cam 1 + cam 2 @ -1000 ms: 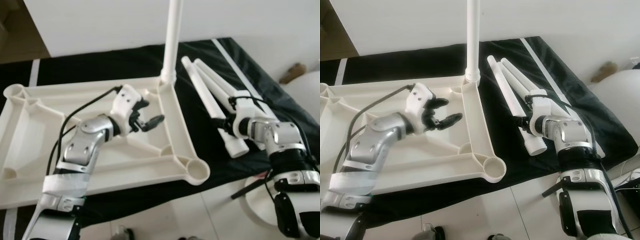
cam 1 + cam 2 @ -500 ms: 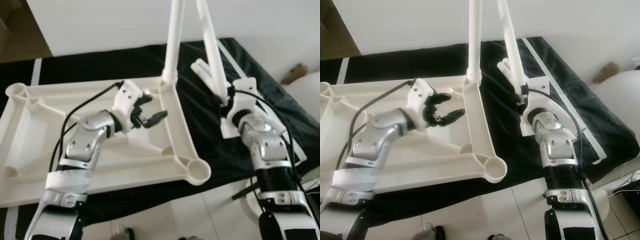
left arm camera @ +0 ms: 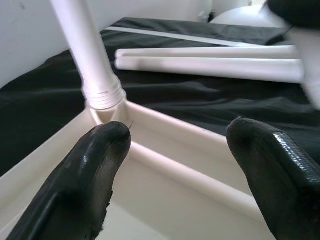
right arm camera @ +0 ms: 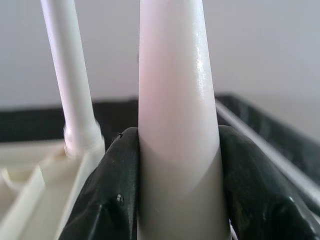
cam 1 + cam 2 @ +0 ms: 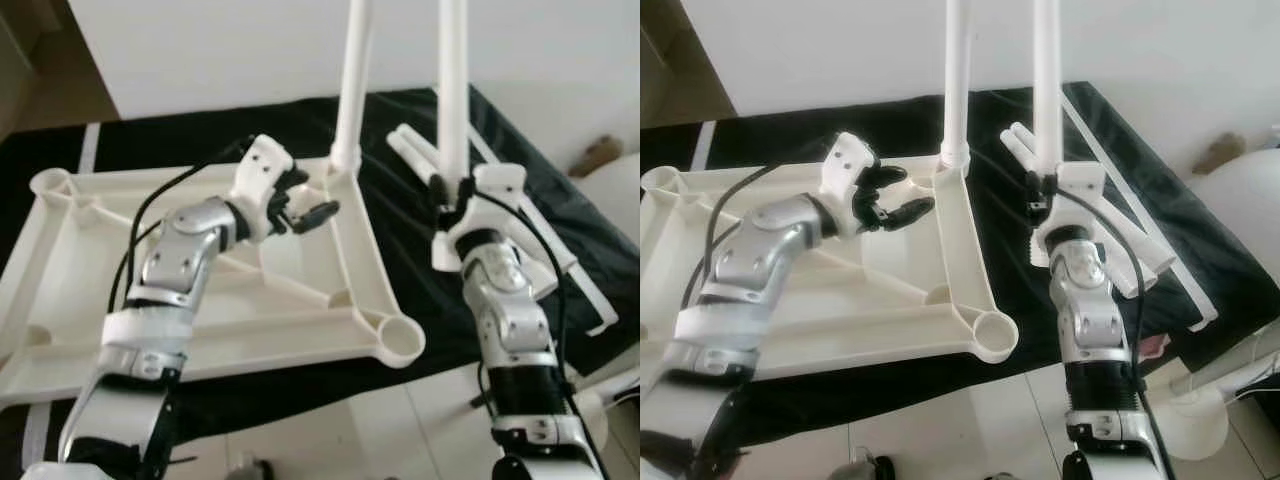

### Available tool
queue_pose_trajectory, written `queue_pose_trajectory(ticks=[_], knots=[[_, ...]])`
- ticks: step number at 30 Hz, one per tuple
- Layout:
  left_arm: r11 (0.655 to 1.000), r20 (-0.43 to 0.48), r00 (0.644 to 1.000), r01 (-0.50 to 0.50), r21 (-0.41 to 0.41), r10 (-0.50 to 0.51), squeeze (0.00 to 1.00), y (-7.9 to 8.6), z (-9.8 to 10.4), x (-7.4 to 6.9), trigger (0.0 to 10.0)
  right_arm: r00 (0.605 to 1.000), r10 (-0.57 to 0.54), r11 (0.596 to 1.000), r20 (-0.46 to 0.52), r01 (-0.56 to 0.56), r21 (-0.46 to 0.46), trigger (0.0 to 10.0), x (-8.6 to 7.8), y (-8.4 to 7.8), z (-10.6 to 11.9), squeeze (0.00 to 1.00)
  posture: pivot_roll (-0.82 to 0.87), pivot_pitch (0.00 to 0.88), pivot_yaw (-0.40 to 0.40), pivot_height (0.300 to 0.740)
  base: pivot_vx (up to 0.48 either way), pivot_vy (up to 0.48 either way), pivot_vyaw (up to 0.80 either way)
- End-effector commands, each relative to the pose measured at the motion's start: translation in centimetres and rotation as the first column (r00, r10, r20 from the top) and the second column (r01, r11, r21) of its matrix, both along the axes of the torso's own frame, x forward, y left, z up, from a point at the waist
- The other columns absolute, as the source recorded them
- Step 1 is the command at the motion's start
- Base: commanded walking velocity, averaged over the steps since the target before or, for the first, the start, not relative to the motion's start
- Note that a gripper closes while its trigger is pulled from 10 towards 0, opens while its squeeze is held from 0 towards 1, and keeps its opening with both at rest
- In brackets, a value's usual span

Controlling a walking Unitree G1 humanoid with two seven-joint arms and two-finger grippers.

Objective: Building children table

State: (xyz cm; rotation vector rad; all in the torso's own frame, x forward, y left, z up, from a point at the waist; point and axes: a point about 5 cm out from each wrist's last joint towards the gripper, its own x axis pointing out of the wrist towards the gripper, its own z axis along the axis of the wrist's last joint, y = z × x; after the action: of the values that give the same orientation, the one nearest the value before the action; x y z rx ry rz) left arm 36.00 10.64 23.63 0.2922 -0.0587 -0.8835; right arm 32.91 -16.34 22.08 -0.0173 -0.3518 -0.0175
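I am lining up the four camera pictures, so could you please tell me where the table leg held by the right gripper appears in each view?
Left eye view: held leg stands upright, right of centre, above the right gripper.
Right eye view: held leg, upright, just right of centre.
Left wrist view: cannot tell.
Right wrist view: held leg, centre, between the fingers.
Shared landmark: the mounted leg in the tabletop's corner socket.

black mat [image 5: 200, 140], white wall [image 5: 220, 50] (perhaps tiled floor [image 5: 970, 420])
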Motion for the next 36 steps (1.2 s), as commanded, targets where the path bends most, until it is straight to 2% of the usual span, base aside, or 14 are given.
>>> queue_pose_trajectory(ticks=[1,2,5,11,12,16,22,27,31,36], knots=[[0.990,0.027,0.989,-0.144,-0.010,0.144,0.00,0.3,0.0,0.8,10.0,0.992,0.029,1.000,0.125,-0.030,0.003,10.0,-0.8,0.5,1.9,0.00,-0.04,0.002,0.014,0.740,0.000,0.000,0.00],[0.990,0.027,0.989,-0.144,-0.010,0.144,0.00,0.3,0.0,0.8,10.0,0.992,0.029,1.000,0.125,-0.030,0.003,10.0,-0.8,0.5,1.9,0.00,-0.04,0.002,0.014,0.740,0.000,0.000,0.00],[0.987,0.043,0.987,-0.157,-0.024,0.158,0.00,-0.1,0.4,1.1,10.0,0.971,0.099,0.995,0.218,-0.098,-0.014,10.0,-1.6,1.5,3.2,0.00,-0.05,0.000,0.017,0.740,0.000,0.000,0.00],[0.985,0.061,0.984,-0.167,-0.044,0.169,0.00,-0.5,0.8,1.4,10.0,0.952,0.157,0.987,0.263,-0.159,-0.016,10.0,-2.2,2.3,3.5,0.00,-0.05,0.000,0.020,0.740,0.000,0.000,0.00],[0.981,0.052,0.981,-0.183,-0.070,0.187,0.00,-0.5,1.1,1.8,10.0,0.942,0.204,0.978,0.266,-0.209,-0.011,10.0,-2.4,2.9,3.3,0.00,-0.05,0.000,0.023,0.740,0.000,0.000,0.00],[0.968,0.028,0.975,-0.215,-0.128,0.220,0.00,-0.6,2.3,2.9,10.0,0.922,0.300,0.953,0.243,-0.302,-0.031,10.0,-2.8,4.4,2.3,0.00,-0.05,0.000,0.018,0.740,0.000,0.000,0.00],[0.961,0.004,0.969,-0.243,-0.136,0.245,0.00,-0.6,2.9,3.6,10.0,0.913,0.349,0.936,0.212,-0.350,-0.038,10.0,-3.0,4.8,1.6,0.00,-0.04,0.000,0.018,0.740,0.000,0.000,0.00],[0.936,-0.087,0.954,-0.300,-0.186,0.288,0.00,-0.7,3.7,4.5,10.0,0.902,0.393,0.919,0.178,-0.390,-0.051,10.0,-3.2,5.2,0.9,0.00,-0.05,0.000,0.026,0.740,0.000,0.000,0.00],[0.930,-0.106,0.957,-0.286,-0.230,0.268,0.00,-1.1,4.4,4.7,10.0,0.895,0.413,0.911,0.169,-0.410,-0.053,10.0,-3.3,5.6,0.7,0.00,-0.05,0.000,0.025,0.740,0.000,0.000,0.00],[0.928,-0.102,0.969,-0.243,-0.283,0.223,0.00,-2.2,5.7,4.7,10.0,0.864,0.485,0.874,0.132,-0.482,-0.057,10.0,-3.5,6.7,0.1,0.00,-0.05,0.001,0.022,0.740,0.000,0.000,0.00]])
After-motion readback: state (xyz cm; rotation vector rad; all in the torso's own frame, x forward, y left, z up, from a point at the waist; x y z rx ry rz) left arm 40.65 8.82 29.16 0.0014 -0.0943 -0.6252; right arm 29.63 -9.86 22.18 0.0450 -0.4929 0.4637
